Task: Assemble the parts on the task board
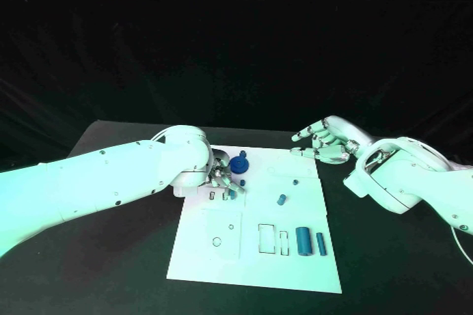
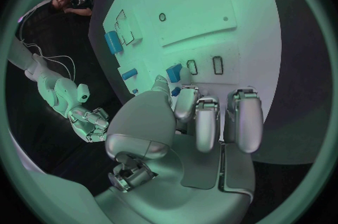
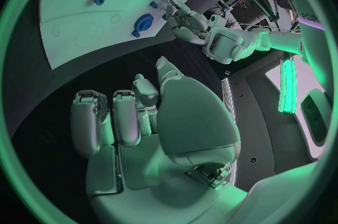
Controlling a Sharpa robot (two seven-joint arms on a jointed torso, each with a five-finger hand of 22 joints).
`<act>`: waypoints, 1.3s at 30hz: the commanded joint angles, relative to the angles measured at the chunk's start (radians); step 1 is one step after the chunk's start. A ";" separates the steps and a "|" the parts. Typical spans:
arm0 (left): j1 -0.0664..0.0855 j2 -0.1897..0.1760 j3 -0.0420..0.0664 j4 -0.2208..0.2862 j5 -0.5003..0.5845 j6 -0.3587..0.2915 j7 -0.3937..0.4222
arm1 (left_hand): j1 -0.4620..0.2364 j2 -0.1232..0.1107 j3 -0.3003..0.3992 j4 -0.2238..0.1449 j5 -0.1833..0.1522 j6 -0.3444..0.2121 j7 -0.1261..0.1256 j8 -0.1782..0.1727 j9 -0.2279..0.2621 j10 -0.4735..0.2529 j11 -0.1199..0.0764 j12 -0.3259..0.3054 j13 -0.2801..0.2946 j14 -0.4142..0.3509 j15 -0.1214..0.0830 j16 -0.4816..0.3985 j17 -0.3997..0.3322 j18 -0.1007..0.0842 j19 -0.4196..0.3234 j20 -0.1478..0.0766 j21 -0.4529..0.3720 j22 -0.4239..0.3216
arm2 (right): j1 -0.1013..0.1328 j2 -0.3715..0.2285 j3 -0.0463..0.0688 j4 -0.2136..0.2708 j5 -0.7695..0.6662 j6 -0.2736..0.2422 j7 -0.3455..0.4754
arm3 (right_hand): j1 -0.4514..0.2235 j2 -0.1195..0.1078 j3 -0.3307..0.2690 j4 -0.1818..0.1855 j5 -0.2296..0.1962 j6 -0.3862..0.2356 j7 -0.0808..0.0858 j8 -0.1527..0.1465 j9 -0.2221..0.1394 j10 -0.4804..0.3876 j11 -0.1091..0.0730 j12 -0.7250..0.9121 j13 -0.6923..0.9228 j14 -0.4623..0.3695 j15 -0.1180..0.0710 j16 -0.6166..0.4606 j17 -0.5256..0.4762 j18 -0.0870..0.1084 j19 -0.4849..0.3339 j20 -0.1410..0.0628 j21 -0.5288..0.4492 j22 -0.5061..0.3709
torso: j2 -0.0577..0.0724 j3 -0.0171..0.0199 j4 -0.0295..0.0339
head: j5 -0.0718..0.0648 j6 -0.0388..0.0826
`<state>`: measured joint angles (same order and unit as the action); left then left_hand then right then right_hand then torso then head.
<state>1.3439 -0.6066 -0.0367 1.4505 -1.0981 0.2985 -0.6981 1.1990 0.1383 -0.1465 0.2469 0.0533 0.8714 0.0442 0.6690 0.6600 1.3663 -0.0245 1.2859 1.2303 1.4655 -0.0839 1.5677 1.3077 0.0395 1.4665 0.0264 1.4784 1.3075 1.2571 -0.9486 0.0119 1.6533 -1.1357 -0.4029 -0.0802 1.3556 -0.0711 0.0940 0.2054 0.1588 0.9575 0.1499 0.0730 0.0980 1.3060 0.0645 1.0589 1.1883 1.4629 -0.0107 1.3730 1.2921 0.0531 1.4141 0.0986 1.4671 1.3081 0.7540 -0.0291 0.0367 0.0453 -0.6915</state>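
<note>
On the black worktop (image 1: 118, 134) lies the white board (image 1: 261, 257), with the robot's two arms bent over its far end. Its left hand (image 1: 223, 180) hovers low over the board's far-left slots, fingers curled downward beside a small blue part (image 2: 174, 72); whether it pinches that piece cannot be told. Its right hand (image 1: 325, 143) hangs off the far-right corner, fingers loosely apart and holding nothing. A blue gear (image 1: 240, 167) sits just beyond the left hand, two blue cylinders (image 1: 305, 241) lie side by side near the front edge, and a short blue peg (image 1: 283, 199) lies mid-board. The step in hand looks like seating a small part; done well, that means lining it squarely over its slot before pressing.
</note>
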 commanded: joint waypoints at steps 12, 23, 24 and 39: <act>0.000 0.005 -0.001 -0.005 0.010 0.030 -0.128 | 0.090 -0.040 0.179 -0.049 0.005 -0.014 -0.006 -0.019 0.008 -0.002 -0.008 -0.002 0.001 0.105 -0.008 0.003 0.263 -0.007 0.050 -0.010 0.005 0.110 | -0.001 0.003 0.000 -0.002 -0.016 0.008 -0.004 | 0.010 0.002 -0.007 -0.002 0.006 0.007 0.000 0.005 0.001 0.005 -0.003 0.000 -0.001 0.048 -0.003 -0.006 -0.002 0.005 -0.006 -0.002 -0.005 0.003 | 0.000 0.0004 -0.0008 | 0.003 -0.006; -0.001 -0.001 -0.001 -0.001 0.027 0.006 -0.120 | 0.085 -0.143 0.554 -0.112 0.054 -0.014 -0.001 -0.040 0.027 -0.003 -0.009 -0.012 -0.001 0.105 -0.008 0.003 0.263 -0.004 0.046 -0.013 -0.004 0.102 | -0.002 0.004 0.000 -0.004 -0.016 0.009 -0.005 | 0.010 0.003 -0.010 -0.002 0.011 0.008 0.000 0.004 0.002 0.005 -0.003 -0.001 -0.002 0.047 -0.003 -0.007 -0.003 0.005 -0.007 -0.002 -0.006 0.001 | -0.001 -0.0001 0.0001 | 0.004 -0.009; -0.002 -0.003 -0.001 0.000 0.030 0.000 -0.118 | 0.079 -0.155 0.599 -0.123 0.066 -0.015 -0.001 -0.037 0.032 -0.002 -0.009 -0.013 -0.001 0.105 -0.006 0.003 0.263 -0.004 0.046 -0.012 -0.005 0.101 | -0.002 0.004 0.000 -0.005 -0.016 0.009 -0.005 | 0.010 0.003 -0.010 -0.002 0.011 0.008 0.000 0.004 0.002 0.005 -0.003 -0.001 -0.002 0.047 -0.003 -0.007 -0.003 0.005 -0.007 -0.002 -0.006 0.001 | -0.001 0.0002 0.0002 | 0.004 -0.009; -0.004 -0.066 0.001 0.057 0.031 -0.125 -0.101 | -0.023 -0.224 0.842 -0.193 0.065 -0.022 -0.002 -0.004 0.090 0.011 -0.006 -0.013 -0.001 0.105 -0.006 0.003 0.263 -0.004 0.047 -0.008 -0.007 0.103 | -0.003 0.009 -0.002 -0.018 -0.016 0.008 -0.004 | 0.008 0.006 -0.012 0.001 0.013 0.009 0.000 0.004 0.002 0.004 -0.003 -0.002 -0.003 0.047 -0.003 -0.009 -0.004 0.005 -0.007 -0.003 -0.006 0.001 | -0.001 0.0007 0.0017 | 0.010 -0.006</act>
<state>1.3403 -0.6694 -0.0361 1.4984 -1.0633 0.2345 -0.6985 1.1858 -0.0843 0.5507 0.1916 0.1193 0.8535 0.0442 0.6613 0.7484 1.3723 -0.0303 1.2742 1.2286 1.4678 -0.0862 1.5677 1.3077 0.0396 1.4668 0.0191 1.4733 1.3074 1.2550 -0.9405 0.0104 1.6367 -1.1408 -0.4019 -0.0840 1.3560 -0.0707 0.0871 0.2042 0.1664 0.9575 0.1499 0.0730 0.0988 1.3060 0.0645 1.0589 1.1863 1.4629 -0.0108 1.3692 1.2892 0.0531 1.4141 0.0986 1.4671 1.3076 0.7526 -0.0282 0.0383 0.0536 -0.6988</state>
